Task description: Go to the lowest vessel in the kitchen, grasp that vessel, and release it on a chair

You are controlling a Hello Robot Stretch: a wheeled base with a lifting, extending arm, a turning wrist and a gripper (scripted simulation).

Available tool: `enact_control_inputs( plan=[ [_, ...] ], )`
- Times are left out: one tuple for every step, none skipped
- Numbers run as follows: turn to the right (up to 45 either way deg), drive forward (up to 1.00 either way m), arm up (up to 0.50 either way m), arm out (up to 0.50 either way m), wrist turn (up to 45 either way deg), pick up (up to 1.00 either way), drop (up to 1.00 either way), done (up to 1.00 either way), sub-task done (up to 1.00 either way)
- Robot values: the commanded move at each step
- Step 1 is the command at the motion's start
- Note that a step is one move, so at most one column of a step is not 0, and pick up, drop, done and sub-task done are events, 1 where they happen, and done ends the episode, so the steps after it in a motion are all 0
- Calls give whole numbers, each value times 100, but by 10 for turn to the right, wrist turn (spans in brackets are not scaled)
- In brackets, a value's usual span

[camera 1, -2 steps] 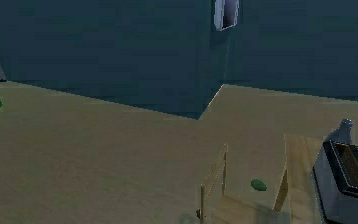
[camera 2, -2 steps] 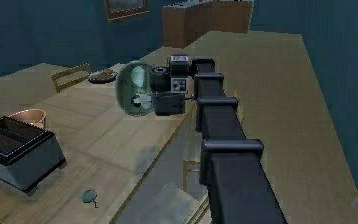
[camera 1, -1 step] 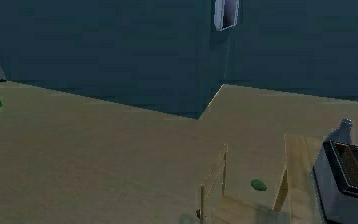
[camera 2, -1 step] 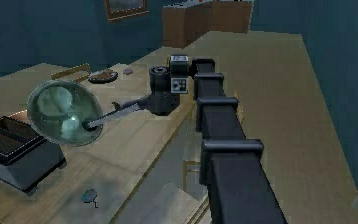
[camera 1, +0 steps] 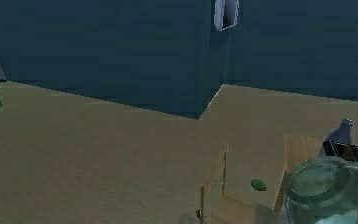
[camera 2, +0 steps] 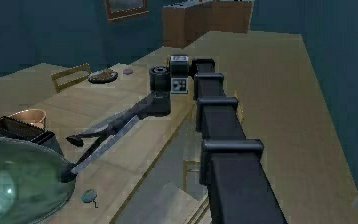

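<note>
Handling: we judge the glass bowl (camera 2: 15, 190) to be the vessel meant. It should be stiff, slick and breakable, and rather heavy for its breadth.
Place: it stands on the worktop (camera 2: 127, 150) at the arm side view's lower left, and at the forward view's lower right.
Hold: we would take it by the rim, one finger inside the wall and one outside, since the rounded flank gives nothing to bite on.
Pincer: the pincer (camera 2: 72, 150) lies just by the bowl's rim. It grasps nothing, but we cannot tell whether it touches the glass.
Risk: we think a one-sided rim hold may let the bowl tip or slide out, so a slow lift seems wise.
Beyond: a brown bowl (camera 2: 27, 118), then a dark plate (camera 2: 105, 75), both on the same worktop.
Farthest: a pale frame, likely a chair (camera 2: 72, 75), at the worktop's far side.
</note>
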Motion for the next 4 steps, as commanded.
enact_control_inputs(
  plan=[
    [0, 0, 0, 0, -240, 0, 0, 0, 0],
    [0, 0, 0, -26, 0, 0, 0, 0, 0],
    [450, 0, 0, 0, 0, 0, 0, 0, 0],
    [450, 0, 0, 0, 0, 0, 0, 0, 0]
  ],
)
